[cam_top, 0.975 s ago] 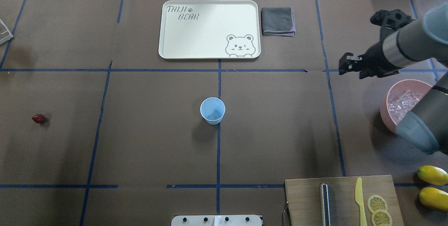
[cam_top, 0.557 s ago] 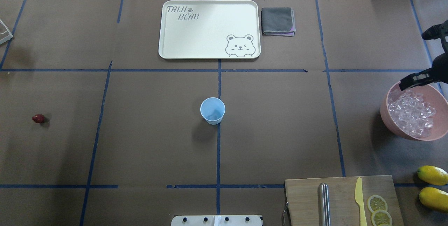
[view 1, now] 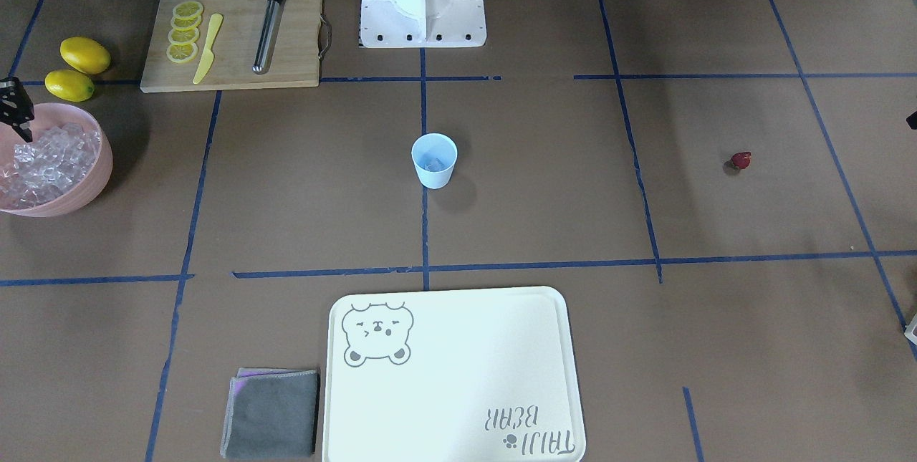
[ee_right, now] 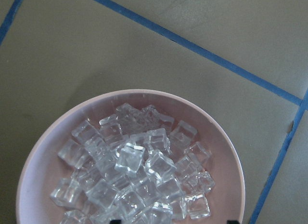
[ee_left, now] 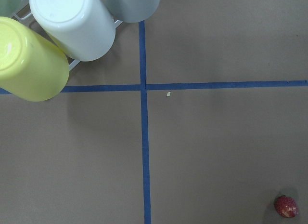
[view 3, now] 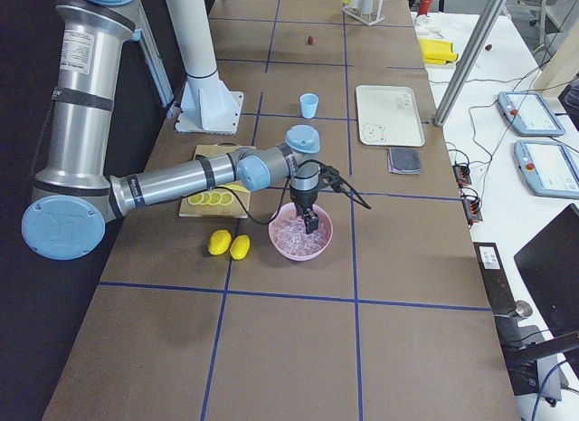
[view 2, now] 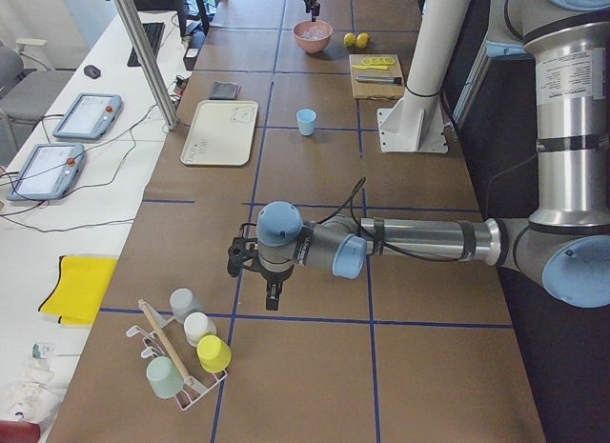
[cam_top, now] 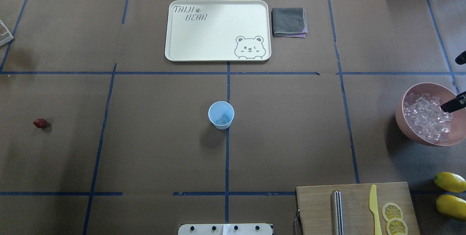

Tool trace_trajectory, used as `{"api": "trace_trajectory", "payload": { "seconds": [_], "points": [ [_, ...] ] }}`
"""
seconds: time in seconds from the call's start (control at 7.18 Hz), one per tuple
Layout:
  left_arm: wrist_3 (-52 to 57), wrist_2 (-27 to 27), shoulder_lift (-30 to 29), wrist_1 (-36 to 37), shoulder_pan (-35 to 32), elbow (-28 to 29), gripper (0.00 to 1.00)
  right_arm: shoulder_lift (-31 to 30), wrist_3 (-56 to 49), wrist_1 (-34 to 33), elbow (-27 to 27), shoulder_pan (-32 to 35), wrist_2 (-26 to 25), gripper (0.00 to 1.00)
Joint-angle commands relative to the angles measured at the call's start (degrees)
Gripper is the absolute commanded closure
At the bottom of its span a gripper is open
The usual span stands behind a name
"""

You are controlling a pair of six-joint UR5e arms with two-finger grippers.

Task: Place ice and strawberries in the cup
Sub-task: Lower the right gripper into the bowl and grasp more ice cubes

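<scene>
The pale blue cup stands upright at the table's middle, and a faint glassy glint shows in its bottom. Ice fills the pink bowl at the right edge. My right gripper hangs just over that ice. It is open, with its two fingertips wide apart at the bottom of the right wrist view. The strawberry lies alone at the far left and also shows in the left wrist view. My left gripper hovers above the table near it; it is open.
A white bear tray and a grey cloth lie at the far side. A cutting board carries a knife, a metal rod and lemon slices, with two lemons beside it. A rack of upturned cups stands near the left arm.
The right arm has swung right and back towards the robot. Its gripper went from the bare table left of the bowl to over the ice. Cup and strawberry have not moved.
</scene>
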Motion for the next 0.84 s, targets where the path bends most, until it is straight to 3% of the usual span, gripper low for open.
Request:
{"api": "trace_trajectory", "payload": {
  "seconds": [0.0,0.7],
  "points": [
    [0.09,-0.07,0.01,0.0,0.0,0.07,0.0,0.21,-0.28,0.0,-0.84,-0.31,0.02,0.2],
    [0.09,-0.07,0.01,0.0,0.0,0.07,0.0,0.47,0.24,0.0,-3.65,-4.7,-0.24,0.29]
  ]
}}
